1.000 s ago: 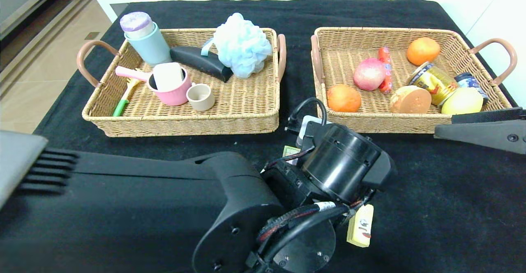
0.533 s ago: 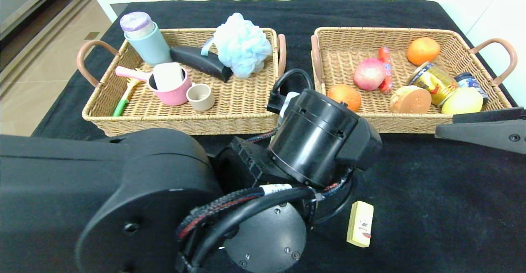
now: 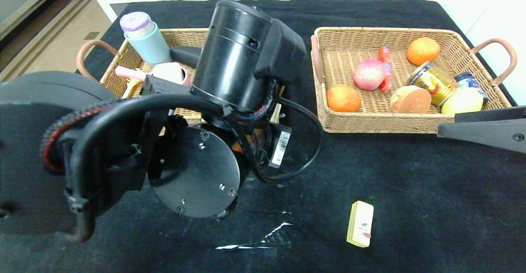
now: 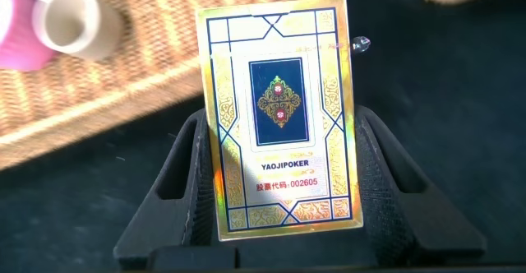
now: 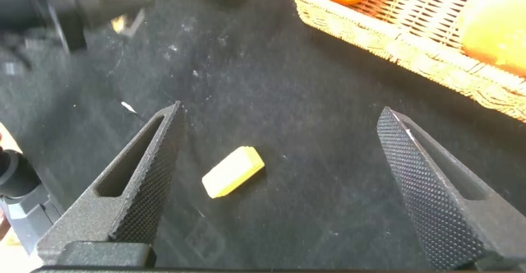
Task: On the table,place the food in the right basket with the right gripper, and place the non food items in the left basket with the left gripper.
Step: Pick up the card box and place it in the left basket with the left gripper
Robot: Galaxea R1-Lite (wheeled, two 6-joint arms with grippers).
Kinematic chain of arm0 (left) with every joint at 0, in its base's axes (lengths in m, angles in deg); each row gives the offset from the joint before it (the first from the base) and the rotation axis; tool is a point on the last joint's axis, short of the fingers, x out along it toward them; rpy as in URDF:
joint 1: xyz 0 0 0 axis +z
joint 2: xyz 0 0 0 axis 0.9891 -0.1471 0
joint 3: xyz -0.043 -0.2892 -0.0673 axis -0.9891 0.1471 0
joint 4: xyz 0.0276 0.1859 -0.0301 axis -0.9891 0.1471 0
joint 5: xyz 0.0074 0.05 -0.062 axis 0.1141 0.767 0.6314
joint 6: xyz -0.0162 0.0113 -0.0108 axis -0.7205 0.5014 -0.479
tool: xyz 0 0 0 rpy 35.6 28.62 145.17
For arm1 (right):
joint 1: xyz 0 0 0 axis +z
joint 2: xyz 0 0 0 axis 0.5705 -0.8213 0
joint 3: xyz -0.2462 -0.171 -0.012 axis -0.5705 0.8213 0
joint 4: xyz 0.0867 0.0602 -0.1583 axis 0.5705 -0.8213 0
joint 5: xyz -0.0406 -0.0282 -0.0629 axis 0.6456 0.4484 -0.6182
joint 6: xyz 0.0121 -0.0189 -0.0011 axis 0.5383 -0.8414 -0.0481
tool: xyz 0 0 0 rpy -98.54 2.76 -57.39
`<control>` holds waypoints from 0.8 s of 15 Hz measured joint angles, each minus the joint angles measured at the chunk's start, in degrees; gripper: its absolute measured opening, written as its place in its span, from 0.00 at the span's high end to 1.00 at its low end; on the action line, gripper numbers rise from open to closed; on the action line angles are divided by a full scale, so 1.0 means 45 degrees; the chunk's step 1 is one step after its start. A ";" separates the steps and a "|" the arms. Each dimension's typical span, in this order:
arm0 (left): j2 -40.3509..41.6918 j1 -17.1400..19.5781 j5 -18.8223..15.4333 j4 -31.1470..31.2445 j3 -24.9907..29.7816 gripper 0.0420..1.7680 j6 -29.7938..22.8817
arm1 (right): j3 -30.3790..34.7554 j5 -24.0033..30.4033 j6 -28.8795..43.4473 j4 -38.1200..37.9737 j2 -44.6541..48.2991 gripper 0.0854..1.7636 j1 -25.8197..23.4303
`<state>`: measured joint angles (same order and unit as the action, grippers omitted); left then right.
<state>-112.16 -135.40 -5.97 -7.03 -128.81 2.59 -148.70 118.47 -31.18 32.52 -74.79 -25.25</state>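
Note:
My left gripper is shut on the gold-edged card box with the blue diamond, held upright over the near rim of the left basket. In the head view its round wrist hides the fingers and much of the left basket. The pink saucepan holds the white bar. In the right basket lie the peach and a bumpy orange fruit. The yellow wrapped block lies on the table's black cloth, below my open right gripper.
The left basket also holds a lidded teal cup, a dark case and a cream cup. A can, an orange, a red sausage and a lemon lie in the right basket.
My left arm has risen and swung back and left from the table's middle to the left basket, carrying the card box. The yellow block and the right gripper have not moved.

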 joint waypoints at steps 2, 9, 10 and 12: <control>0.0068 0.0694 -0.0509 -0.0014 -0.0355 0.43 0.0190 | 0.0005 0.0011 0.0000 -0.0014 0.0035 0.03 0.0005; -0.0043 0.4036 -0.3226 -0.0054 -0.1942 0.43 0.0566 | 0.0049 0.0016 0.0005 -0.0019 0.0127 0.03 0.0092; -0.0125 0.4557 -0.3614 -0.0054 -0.2181 0.43 0.0650 | 0.0049 0.0016 0.0005 -0.0019 0.0127 0.03 0.0098; -0.0301 0.5478 -0.4464 -0.0127 -0.2641 0.43 0.0742 | 0.0049 0.0011 0.0005 -0.0014 0.0127 0.03 0.0103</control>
<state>-113.52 -110.75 -26.06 -7.60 -140.70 5.93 -148.48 118.52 -31.15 32.45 -74.22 -24.79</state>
